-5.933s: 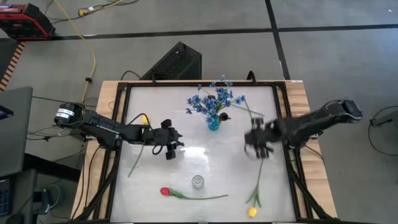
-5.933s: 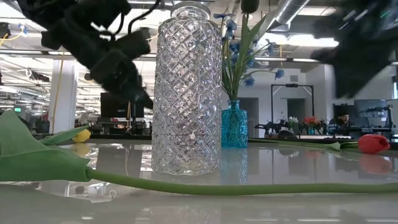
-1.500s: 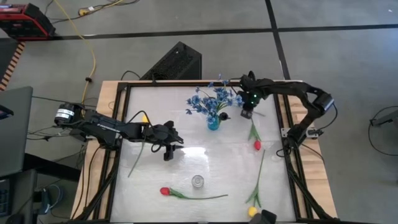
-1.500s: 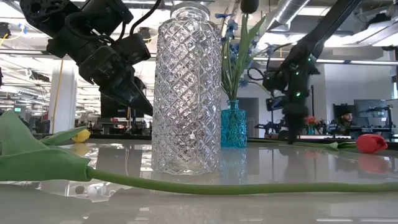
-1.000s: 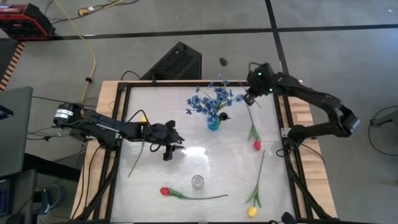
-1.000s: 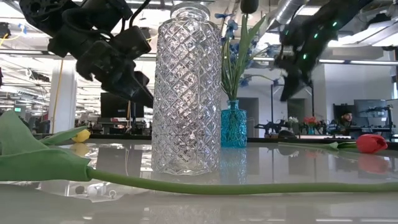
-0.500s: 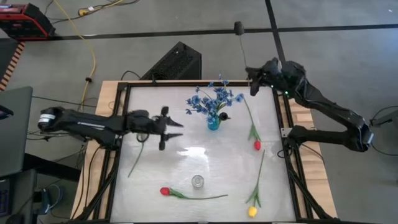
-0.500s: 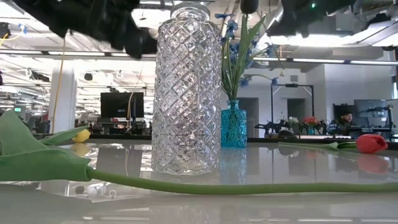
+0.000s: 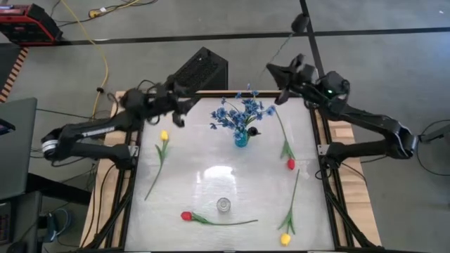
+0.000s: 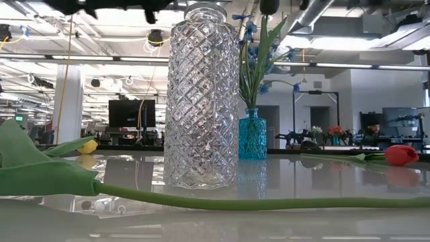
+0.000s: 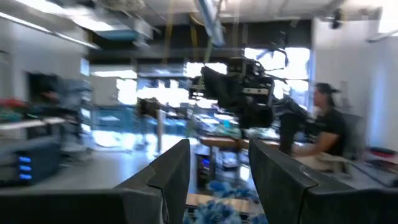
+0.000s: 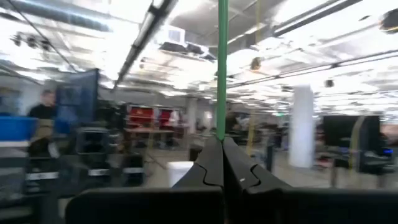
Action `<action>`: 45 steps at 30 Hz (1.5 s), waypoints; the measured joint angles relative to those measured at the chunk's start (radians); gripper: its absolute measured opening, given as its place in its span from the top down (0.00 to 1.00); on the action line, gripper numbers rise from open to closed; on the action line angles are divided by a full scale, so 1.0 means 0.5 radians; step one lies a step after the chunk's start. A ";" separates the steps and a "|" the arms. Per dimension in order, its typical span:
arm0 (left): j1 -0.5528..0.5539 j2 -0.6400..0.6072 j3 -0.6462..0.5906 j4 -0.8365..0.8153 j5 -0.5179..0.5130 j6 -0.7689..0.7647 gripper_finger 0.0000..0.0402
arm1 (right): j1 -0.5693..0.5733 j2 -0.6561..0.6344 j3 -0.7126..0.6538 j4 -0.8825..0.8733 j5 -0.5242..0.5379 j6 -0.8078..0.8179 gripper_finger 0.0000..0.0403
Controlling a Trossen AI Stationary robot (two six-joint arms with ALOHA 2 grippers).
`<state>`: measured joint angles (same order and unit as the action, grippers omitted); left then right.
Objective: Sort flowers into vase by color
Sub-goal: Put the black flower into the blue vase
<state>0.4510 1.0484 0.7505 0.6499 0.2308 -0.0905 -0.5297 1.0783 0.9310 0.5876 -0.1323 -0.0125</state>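
Both arms have lifted up high, and now the right arm's fingers pinch the long thin green stem of a dark-budded flower standing straight up, well behind and to the right of the small blue glass vase, while the left fingers hang open.

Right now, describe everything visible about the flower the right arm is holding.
The held flower has a long thin green stem and a dark bud at its far end, lifted beyond the table's far edge. In the right wrist view the stem rises straight from between the shut fingers of the right gripper. Nothing else touches it.
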 joint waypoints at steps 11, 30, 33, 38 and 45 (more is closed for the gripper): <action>0.239 0.741 0.627 -0.128 0.644 -0.093 0.62 | 0.061 0.562 0.297 -0.059 -0.281 0.198 0.97; 0.234 0.913 0.694 -0.108 0.643 -0.008 0.62 | 0.143 0.797 0.330 0.020 -0.315 0.219 0.97; 0.234 0.913 0.694 -0.117 0.629 -0.008 0.62 | 0.151 0.805 0.330 0.012 -0.316 0.233 0.97; 0.234 0.913 0.694 -0.123 0.628 -0.008 0.62 | 0.168 0.814 0.330 0.023 -0.316 0.235 0.97; 0.234 0.913 0.694 -0.173 0.626 -0.031 0.77 | 0.183 0.815 0.330 0.022 -0.316 0.236 0.97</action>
<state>0.5682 1.5047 1.0977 0.5632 0.5438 -0.1063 -0.4383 1.4857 1.0958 0.5985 -0.2903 0.1055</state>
